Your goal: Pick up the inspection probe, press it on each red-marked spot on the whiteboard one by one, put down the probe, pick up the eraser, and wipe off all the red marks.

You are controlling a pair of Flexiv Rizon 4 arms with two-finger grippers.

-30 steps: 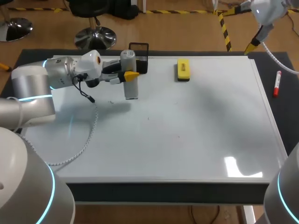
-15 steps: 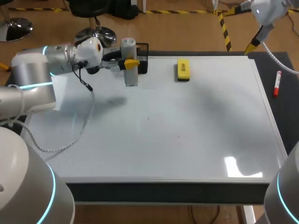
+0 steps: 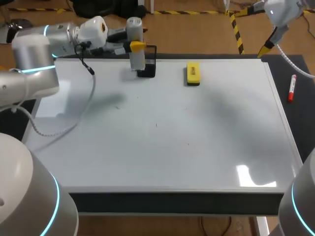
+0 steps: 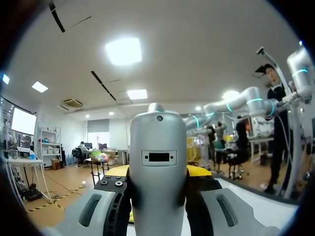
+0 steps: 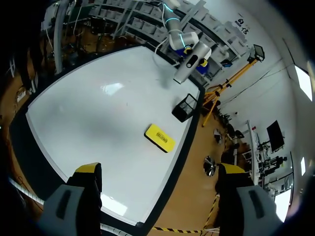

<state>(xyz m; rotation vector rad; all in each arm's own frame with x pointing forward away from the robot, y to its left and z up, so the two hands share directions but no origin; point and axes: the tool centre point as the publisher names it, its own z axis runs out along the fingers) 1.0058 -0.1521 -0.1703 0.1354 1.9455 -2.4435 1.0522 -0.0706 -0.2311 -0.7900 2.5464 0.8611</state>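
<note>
Above whiteboard (image 3: 197, 137) edge, L gripper (image 3: 136, 46) grips probe (image 3: 134, 28); R gripper (image 5: 160, 169) wide open.

No words, numbers or signs legible anywhere on the table. Only a faint marking atop the yellow eraser (image 3: 193, 73), too small to read.

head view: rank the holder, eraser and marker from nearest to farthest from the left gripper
From the left gripper, which holds the probe:
1. holder, right beside it
2. eraser, further to the right
3. marker, far out on the right side
</note>
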